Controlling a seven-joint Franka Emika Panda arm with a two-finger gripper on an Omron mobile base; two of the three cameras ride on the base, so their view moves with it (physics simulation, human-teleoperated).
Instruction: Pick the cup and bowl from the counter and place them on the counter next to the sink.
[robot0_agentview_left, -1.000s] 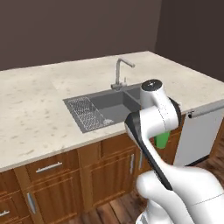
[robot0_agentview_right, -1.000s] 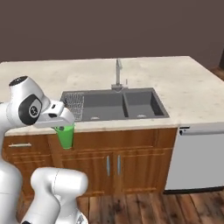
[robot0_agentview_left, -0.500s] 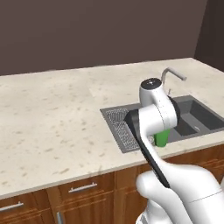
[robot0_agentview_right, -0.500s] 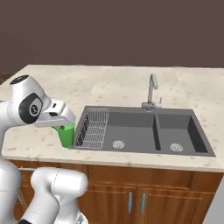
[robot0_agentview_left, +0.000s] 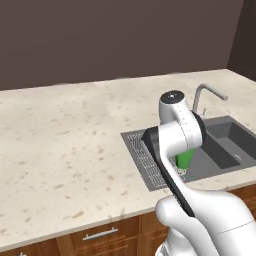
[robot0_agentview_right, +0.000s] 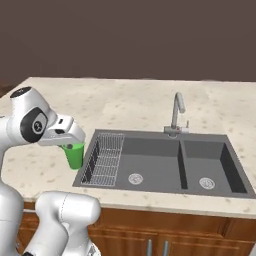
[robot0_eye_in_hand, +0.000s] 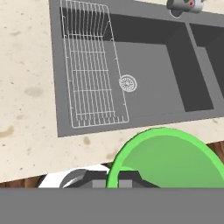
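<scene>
While the white arm reaches forward over the front of the counter (robot0_agentview_right: 125, 102), its gripper (robot0_agentview_right: 71, 146) holds the green cup (robot0_agentview_right: 74, 155) upright in the air, the jaws clenched on the cup's rim from above. From the right base view the cup hangs just beside the left edge of the sink (robot0_agentview_right: 165, 165), over the strip of cream speckled counter in front of the robot, and its base seems to sit a little above the stone, though contact cannot be ruled out from this angle. From the left base view only the lower part of the cup (robot0_agentview_left: 185, 157) shows below the arm's wrist, with the wire rack (robot0_agentview_left: 147, 160) just to its left and the dark basin behind it. Looking along the hand, the cup's bright green rim (robot0_eye_in_hand: 164, 159) curves across the lower right, open side facing the camera, and a dark fingertip (robot0_eye_in_hand: 129, 176) rests against its near edge. Beyond the rim lies the sink's left basin with its round drain (robot0_eye_in_hand: 127, 82), the wire rack (robot0_eye_in_hand: 92, 70) along the basin's left side, and the divider to the second basin on the right. A curved steel faucet (robot0_agentview_right: 176, 114) stands behind the sink, centred on the divider. Brown wooden cabinets (robot0_agentview_right: 190, 235) run below the counter edge.
</scene>
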